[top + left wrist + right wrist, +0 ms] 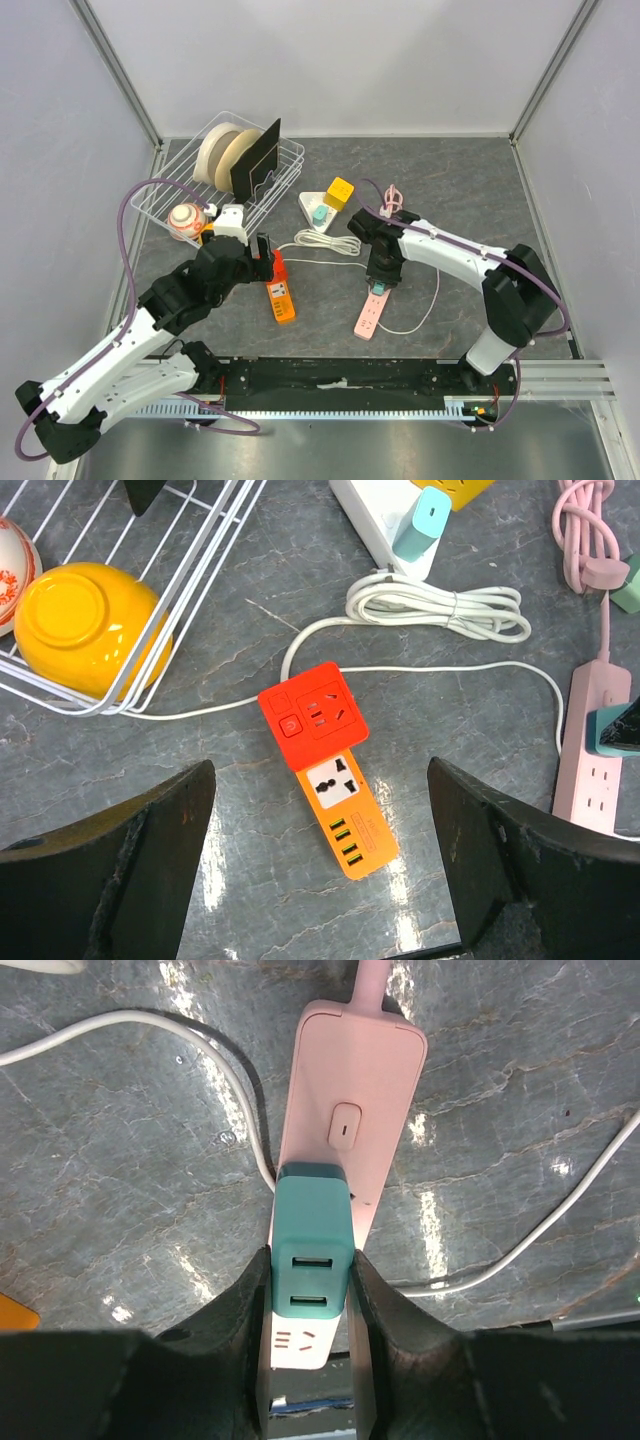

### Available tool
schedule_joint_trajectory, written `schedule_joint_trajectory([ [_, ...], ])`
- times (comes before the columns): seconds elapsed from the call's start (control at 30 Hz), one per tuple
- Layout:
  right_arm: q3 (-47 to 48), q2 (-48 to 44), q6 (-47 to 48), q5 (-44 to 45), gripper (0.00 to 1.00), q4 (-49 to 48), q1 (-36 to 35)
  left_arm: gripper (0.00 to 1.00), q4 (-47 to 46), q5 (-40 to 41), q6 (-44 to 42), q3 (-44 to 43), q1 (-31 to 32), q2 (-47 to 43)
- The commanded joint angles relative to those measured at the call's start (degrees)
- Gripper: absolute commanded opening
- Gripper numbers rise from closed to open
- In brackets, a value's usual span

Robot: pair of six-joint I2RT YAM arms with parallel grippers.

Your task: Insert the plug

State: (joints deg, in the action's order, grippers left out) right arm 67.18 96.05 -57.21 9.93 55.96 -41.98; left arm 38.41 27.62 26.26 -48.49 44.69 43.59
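**Q:** Top view: where is the task's thing located?
**A:** The teal plug (381,290) is pinched by the right claw (380,278) at the far end of the pink power strip (369,316), which lies on the tabletop (470,190). The left claw (265,252) is held spread above the orange power strip (282,298).

**Q:** Left wrist view: what is found nearby?
**A:** 1 wire rack (190,570) holding a yellow bowl (85,620) and 1 bundled white cable (440,605) are seen. Both lie well apart from the pink strip and are judged not to obstruct.

**Q:** Right wrist view: how is the step to be done well?
**A:** The plug is gripped on 2 sides, upright on the strip near the switch button (344,1125). Whether the pins are fully seated cannot be told. The plug should be kept square to the strip face and pressed straight down, since pins may bind if it is tilted. The strip is not held down and may shift. A loose white lead (225,1080) runs just beside its edge and could be dragged.
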Motion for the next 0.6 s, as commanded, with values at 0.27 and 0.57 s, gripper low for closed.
schedule_joint_trajectory([
  [0.27,10.6,-4.6,7.5,14.1,0.87,-1.0,-2.0,0.92,-3.5,-1.1,-1.9,0.4,-0.9,0.6],
  [0.57,4.0,-19.5,29.4,16.9,0.87,-12.1,6.5,0.91,-7.0,-9.4,-4.0,1.2,-0.9,2.5],
])
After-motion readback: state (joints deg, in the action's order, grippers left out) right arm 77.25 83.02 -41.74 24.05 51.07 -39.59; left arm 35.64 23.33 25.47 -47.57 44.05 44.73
